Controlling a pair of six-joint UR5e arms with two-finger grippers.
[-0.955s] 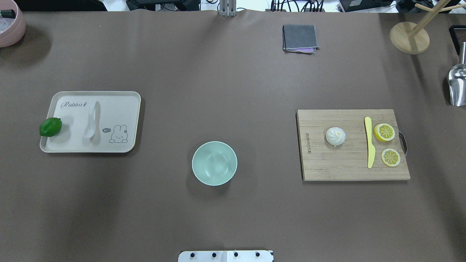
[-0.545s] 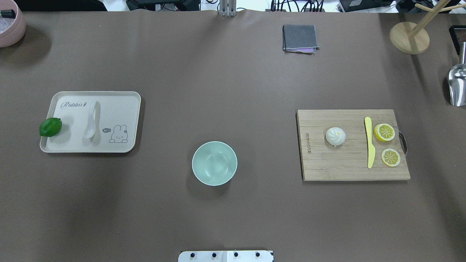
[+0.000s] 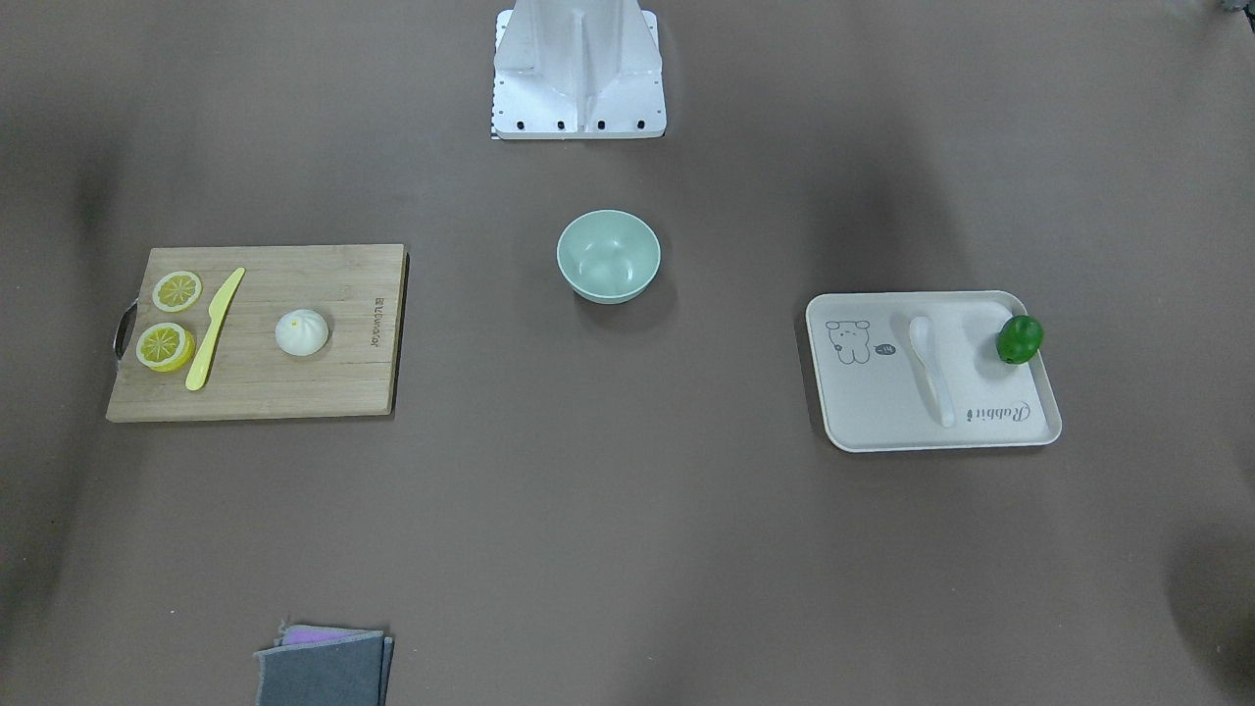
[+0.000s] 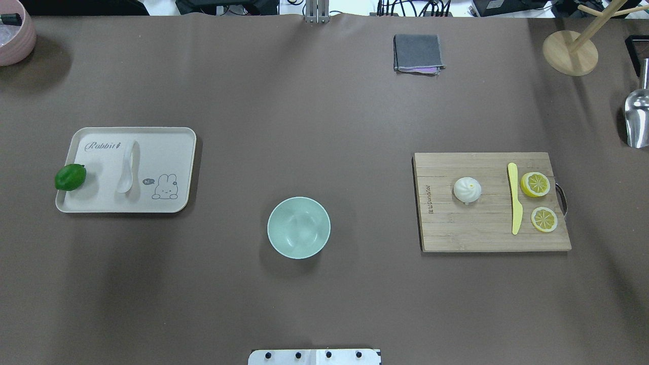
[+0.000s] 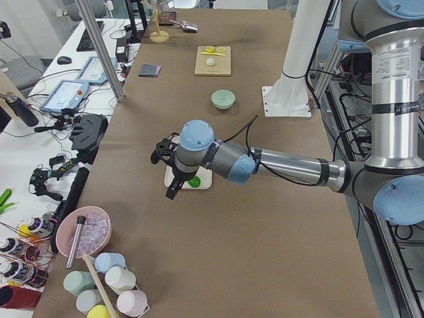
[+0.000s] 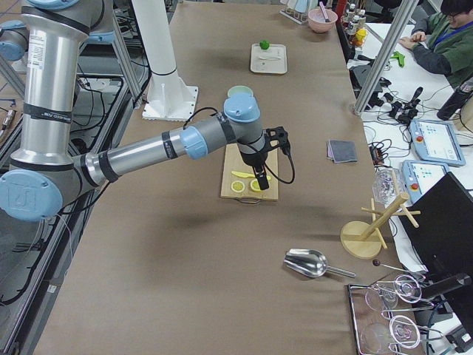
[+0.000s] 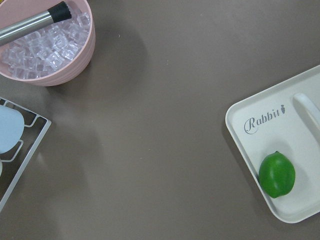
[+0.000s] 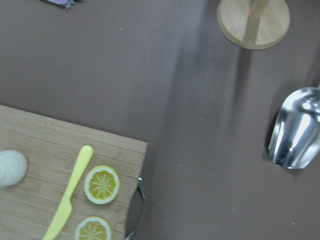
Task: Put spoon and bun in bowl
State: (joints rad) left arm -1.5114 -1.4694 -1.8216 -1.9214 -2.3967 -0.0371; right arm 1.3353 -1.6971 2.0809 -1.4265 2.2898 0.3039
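Spoon [image 4: 127,170] on tray [image 4: 175,152], bun [image 4: 467,189] on board [image 4: 471,233]; jaws only in side views, state unclear

One glossy white ceramic spoon [image 4: 128,170], one pleated white bun [image 4: 467,189], one mint-green round bowl [image 4: 298,227], one cream rectangular tray [image 4: 172,152], one green lime [image 4: 70,177], one bamboo cutting board [image 4: 471,233], one yellow plastic knife [image 4: 514,197], two lemon slices [image 4: 535,184].

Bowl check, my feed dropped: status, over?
Left gripper, right gripper high over table, jaws unreadable. Bowl empty; spoon on tray, bun on cutting board. Lime and knife nearby, touching neither.
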